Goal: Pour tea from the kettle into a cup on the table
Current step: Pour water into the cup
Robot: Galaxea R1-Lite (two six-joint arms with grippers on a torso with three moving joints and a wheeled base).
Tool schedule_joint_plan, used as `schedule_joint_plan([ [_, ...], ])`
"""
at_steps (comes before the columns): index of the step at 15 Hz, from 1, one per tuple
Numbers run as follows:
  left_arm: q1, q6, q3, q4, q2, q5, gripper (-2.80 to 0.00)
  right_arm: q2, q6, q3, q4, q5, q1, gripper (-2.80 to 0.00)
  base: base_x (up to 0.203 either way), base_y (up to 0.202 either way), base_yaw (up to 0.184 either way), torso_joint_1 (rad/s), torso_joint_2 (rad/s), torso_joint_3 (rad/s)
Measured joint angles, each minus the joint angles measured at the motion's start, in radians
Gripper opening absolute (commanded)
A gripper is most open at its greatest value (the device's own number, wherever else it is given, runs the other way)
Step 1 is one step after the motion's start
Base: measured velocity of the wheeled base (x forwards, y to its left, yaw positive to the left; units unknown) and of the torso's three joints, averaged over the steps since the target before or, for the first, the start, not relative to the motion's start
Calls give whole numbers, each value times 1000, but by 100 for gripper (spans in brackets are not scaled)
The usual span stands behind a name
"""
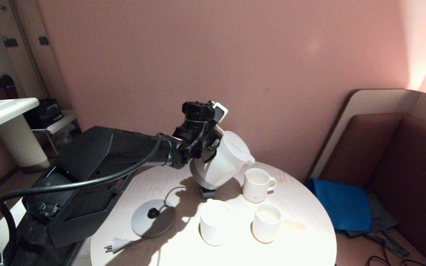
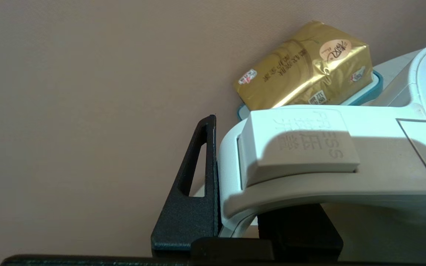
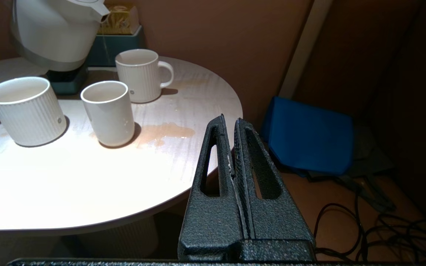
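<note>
My left gripper point(image 1: 215, 120) is shut on the loop handle point(image 2: 309, 159) of the white kettle point(image 1: 222, 160). The kettle hangs above the round pale table point(image 1: 309, 207), tilted with its spout point(image 1: 252, 160) down by the handled mug point(image 1: 257, 184). The small plain handleless cup point(image 1: 266, 222) stands upright nearer the front, apart from the kettle point(image 3: 54, 33). Tea shows as a reddish-orange puddle point(image 3: 165, 131) on the table beside the cup point(image 3: 107, 111). I see no clear stream from the spout. My right gripper point(image 3: 229, 123) is shut and empty, off the table's edge.
A wider ribbed cup point(image 1: 214, 221) stands left of the small cup. The grey kettle base point(image 1: 153, 218) and its plug point(image 1: 115, 245) lie front left. A gold tea packet point(image 2: 301, 70) sits on a teal tray by the wall. A blue cloth point(image 3: 309, 133) and cables lie on the booth seat.
</note>
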State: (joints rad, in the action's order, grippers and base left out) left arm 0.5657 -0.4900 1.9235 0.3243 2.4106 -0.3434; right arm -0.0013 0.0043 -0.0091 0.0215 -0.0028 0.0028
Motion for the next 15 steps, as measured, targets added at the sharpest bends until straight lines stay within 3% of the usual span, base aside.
schedule_joint_plan([
  [12, 13, -27, 21, 2, 5, 4, -280, 0, 0, 0, 0, 0, 0, -280, 0, 0, 0, 0, 0, 0],
  [14, 13, 8, 22, 12, 5, 4, -280, 0, 0, 0, 0, 0, 0, -280, 0, 0, 0, 0, 0, 0],
  [15, 12, 54, 22, 7, 5, 3, -280, 0, 0, 0, 0, 0, 0, -280, 0, 0, 0, 0, 0, 0],
])
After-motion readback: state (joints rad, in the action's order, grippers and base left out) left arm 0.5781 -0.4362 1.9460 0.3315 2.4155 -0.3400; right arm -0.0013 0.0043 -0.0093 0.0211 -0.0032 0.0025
